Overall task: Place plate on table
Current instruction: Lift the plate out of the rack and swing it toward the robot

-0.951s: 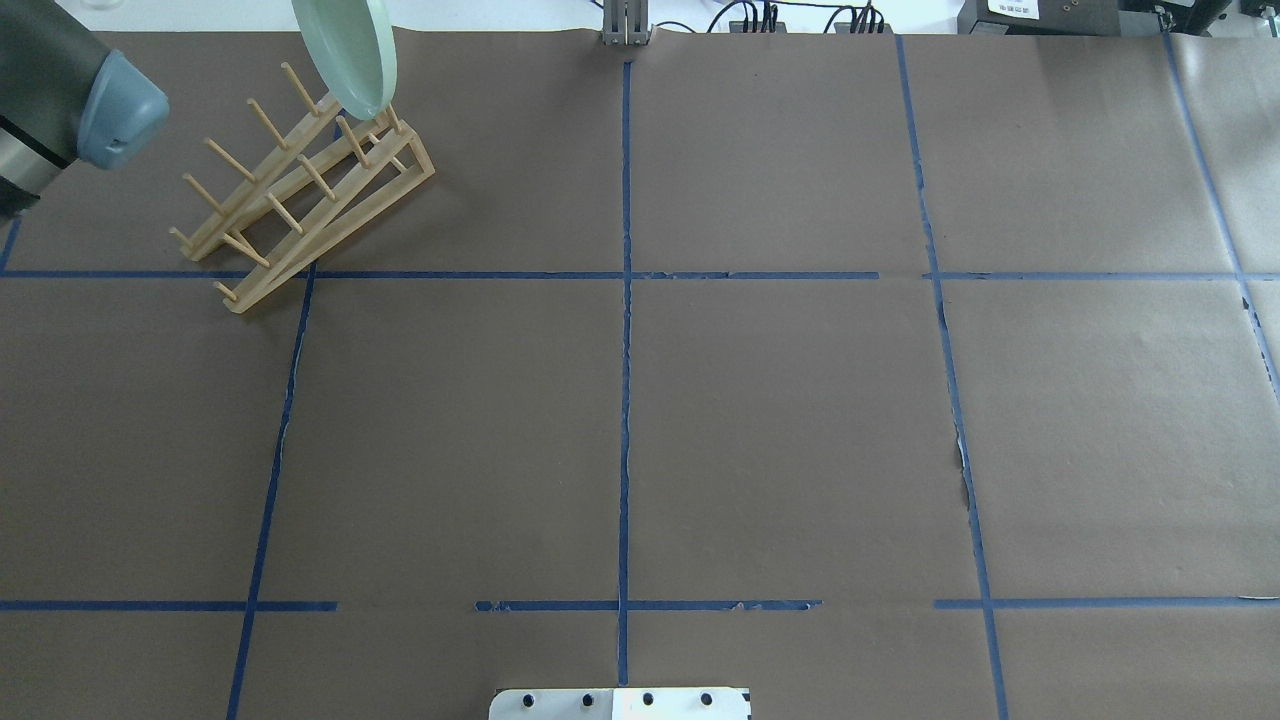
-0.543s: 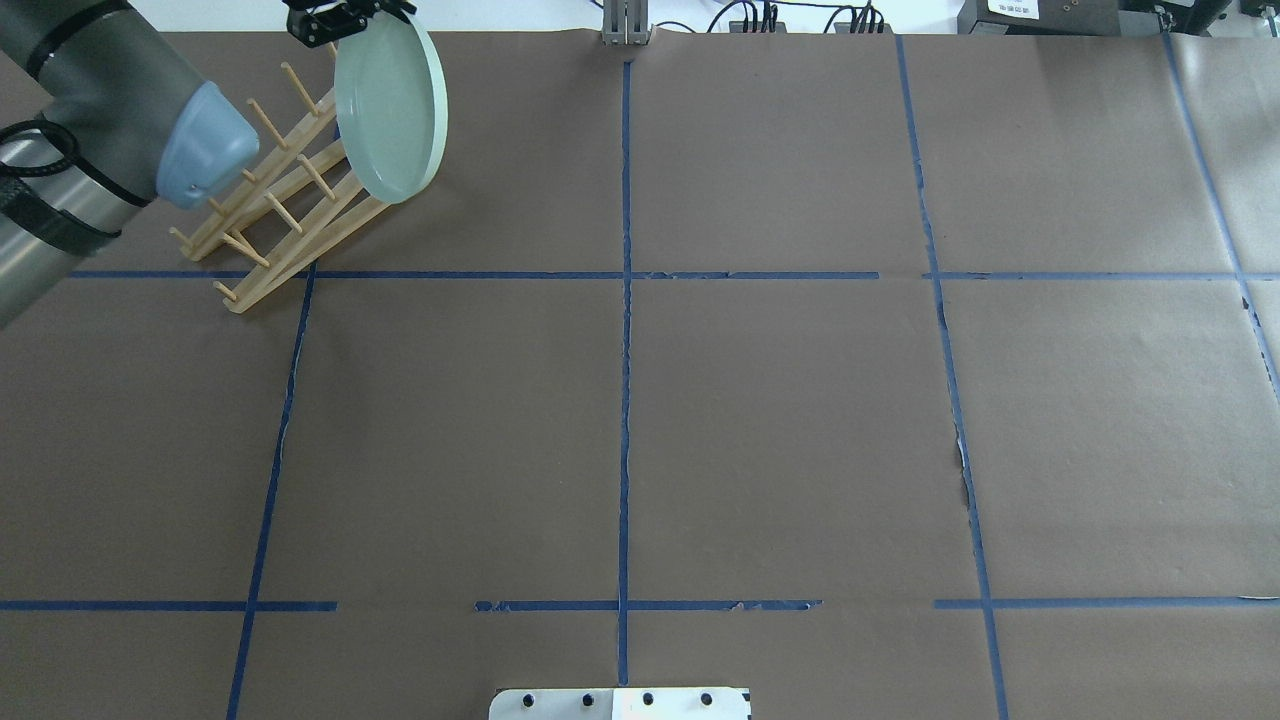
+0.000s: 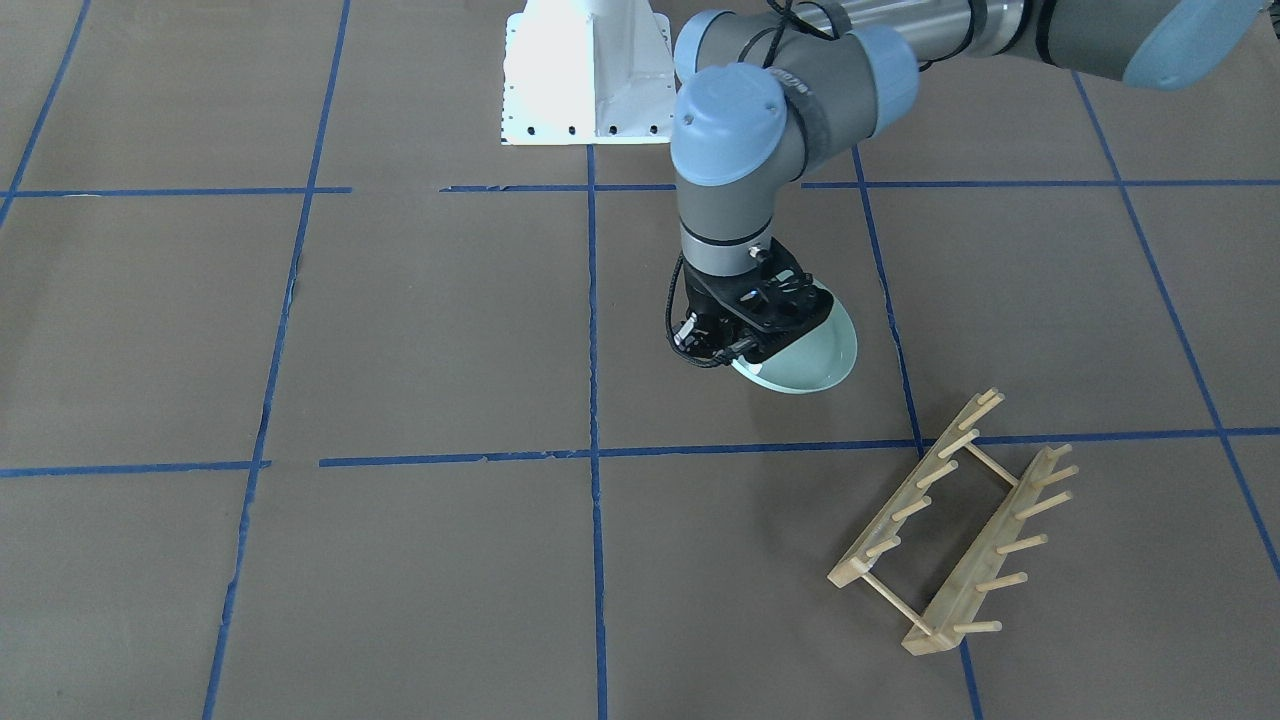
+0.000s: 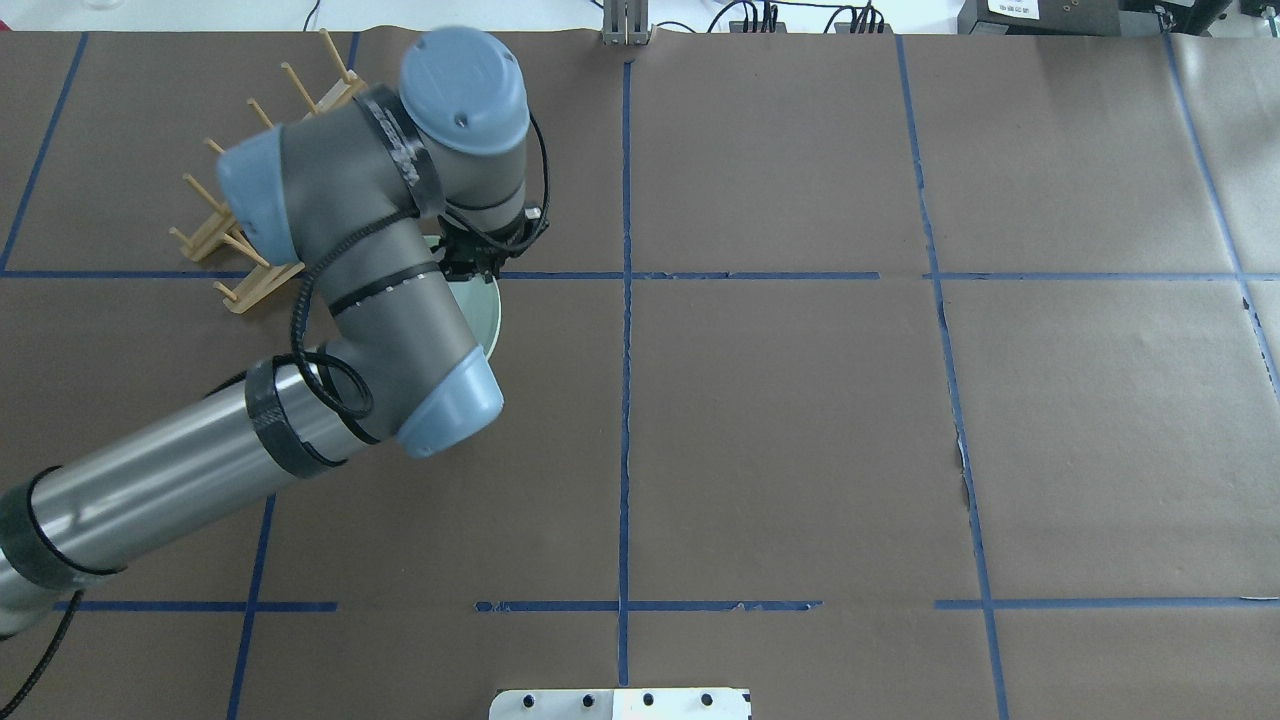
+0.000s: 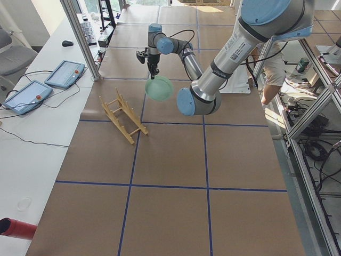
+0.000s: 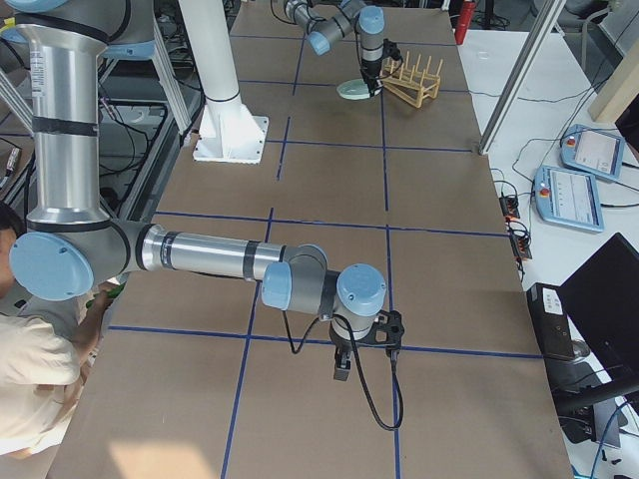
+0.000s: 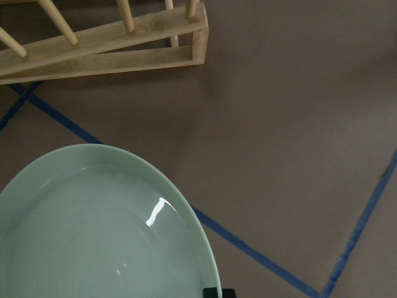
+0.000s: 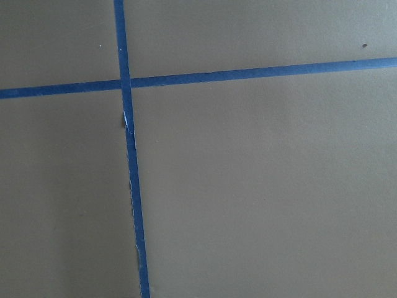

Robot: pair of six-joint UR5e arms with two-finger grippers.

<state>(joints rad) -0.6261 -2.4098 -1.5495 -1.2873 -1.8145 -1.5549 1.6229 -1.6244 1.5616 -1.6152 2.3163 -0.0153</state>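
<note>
Starting over on the left, the light wooden peg rack [image 4: 228, 262] is sitting on the broad brown paper-covered table [image 4: 800, 420] with nothing in it, partly hidden behind the big grey arm in the overhead view. Just right of it, the left gripper [image 3: 750, 345] is pointing down and pinching the round pale mint-green plate [image 3: 815, 362] by its rim, jaws closed onto the edge. The plate is hanging tilted, bowl side facing up and away from the rack, low over the table and just beside the rack's end, near where two of the blue tape lines [image 4: 625, 400] are crossing. Can't really tell whether its lower edge is touching the paper or floating just above it. The wrist camera is catching the plate with the rack's corner right past it. Further right the table is just paper and tape. The right gripper [image 6: 361, 357] is hovering low over a tape crossing, well apart from all that, and it's only showing up in the side view, with its jaws wide open.
</note>
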